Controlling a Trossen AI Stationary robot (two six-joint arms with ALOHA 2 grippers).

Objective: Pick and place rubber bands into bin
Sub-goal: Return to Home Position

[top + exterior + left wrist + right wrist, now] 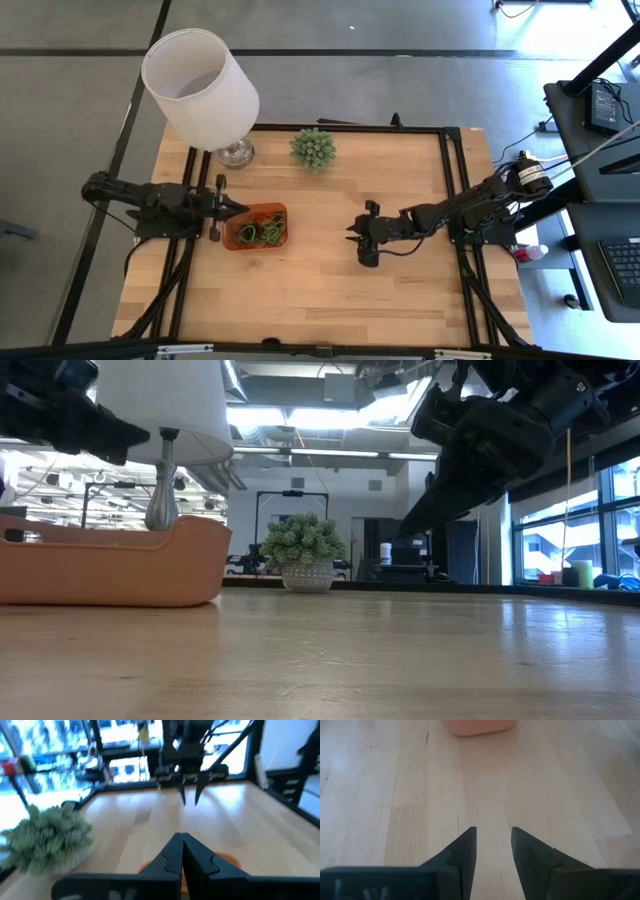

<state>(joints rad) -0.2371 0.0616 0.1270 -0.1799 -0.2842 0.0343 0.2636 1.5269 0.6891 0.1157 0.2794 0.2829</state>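
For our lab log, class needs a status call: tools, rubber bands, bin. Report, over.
Left tool shut, by bin. Right tool open, above table. Rubber bands lie in bin. Plant and lamp stand behind, not in the way.

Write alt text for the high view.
An orange bin holding rubber bands sits left of centre on a wooden table. The left gripper, shut, is at its edge; the right gripper, open, faces it from mid-table.
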